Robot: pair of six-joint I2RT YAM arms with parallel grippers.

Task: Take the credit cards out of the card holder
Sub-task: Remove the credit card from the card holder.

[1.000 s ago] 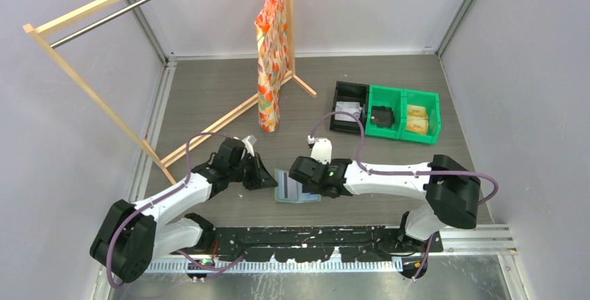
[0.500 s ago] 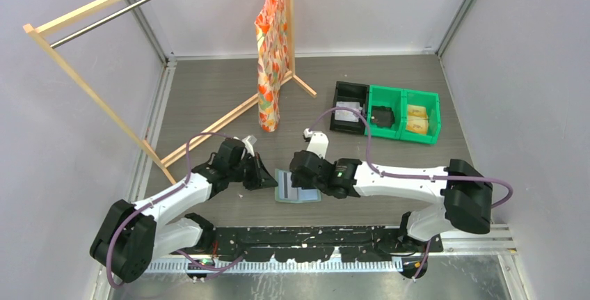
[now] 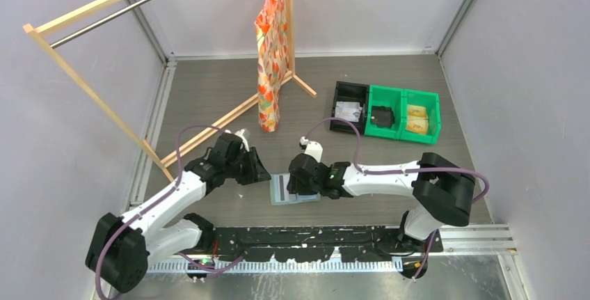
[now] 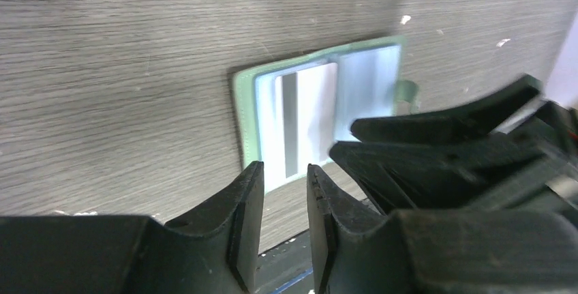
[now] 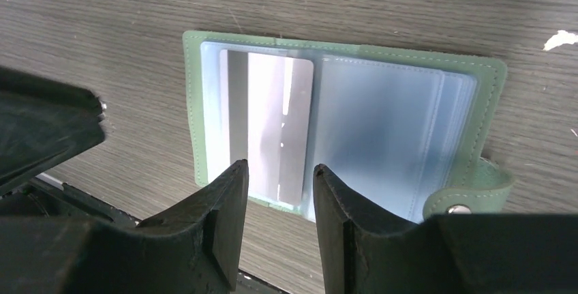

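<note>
Sage-green card holder (image 5: 341, 130), pale blue pockets (image 5: 388, 137), silver dark-striped card (image 5: 266, 123)

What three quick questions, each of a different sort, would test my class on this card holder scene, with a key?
1. True or false: the card holder lies open on the table.
2. Pick one. The striped card is: A, in the half away from the snap tab; B, in the half by the tab; C, loose on the table.
3. What hangs on the wooden rack?
Key: 1 true; 2 A; 3 an orange patterned cloth.
</note>
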